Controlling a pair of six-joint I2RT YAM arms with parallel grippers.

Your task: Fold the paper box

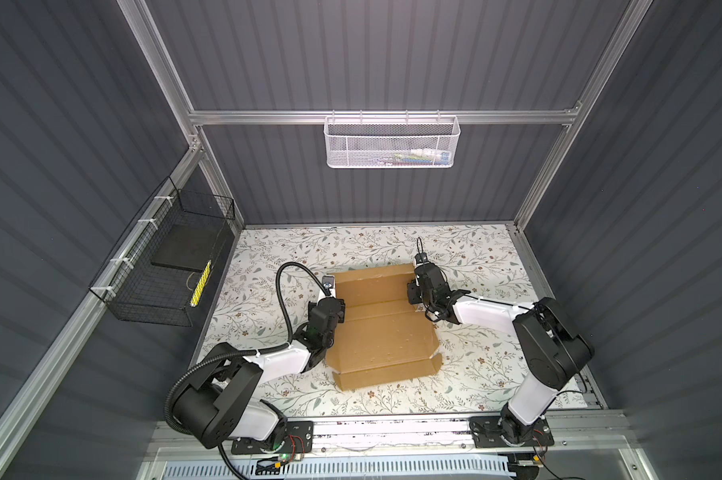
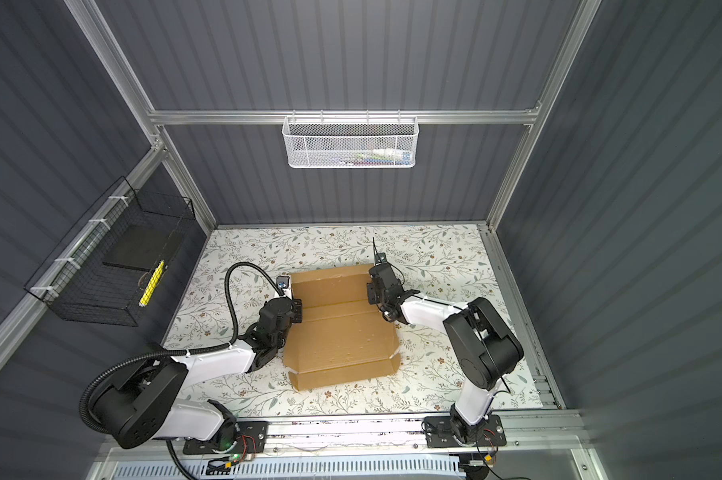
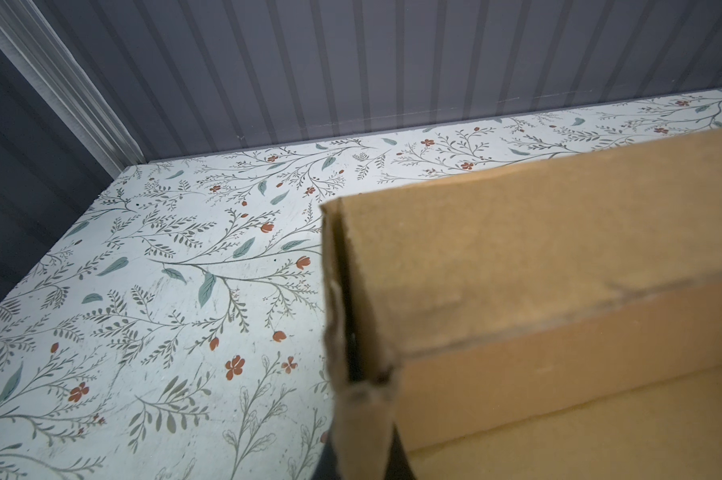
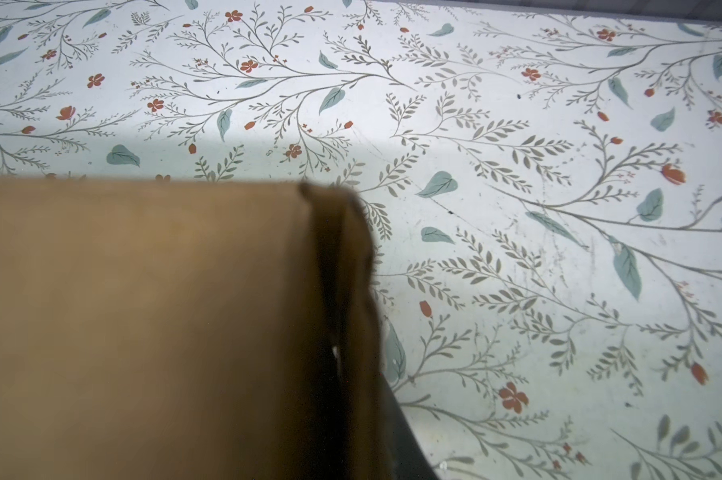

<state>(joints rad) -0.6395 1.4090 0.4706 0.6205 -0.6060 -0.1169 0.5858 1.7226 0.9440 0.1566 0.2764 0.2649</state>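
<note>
The paper box (image 1: 386, 336) (image 2: 344, 336) is brown corrugated cardboard, partly folded, lying mid-table with its far panel and side walls raised. My left gripper (image 1: 339, 308) (image 2: 297, 308) stands at the box's left wall. In the left wrist view the folded wall edge (image 3: 351, 311) runs down into the left gripper (image 3: 363, 457), which is shut on it. My right gripper (image 1: 411, 293) (image 2: 370, 293) is at the right wall. In the right wrist view the blurred wall (image 4: 143, 311) hides one side of the right gripper (image 4: 363, 449); a dark finger (image 4: 405, 440) shows beside the cardboard.
The floral table top (image 1: 496, 270) surrounds the box. A black wire basket (image 1: 164, 270) hangs on the left wall and a white mesh basket (image 1: 392, 141) on the back rail. Grey ribbed walls enclose three sides; the arm bases sit on the front rail (image 1: 392, 432).
</note>
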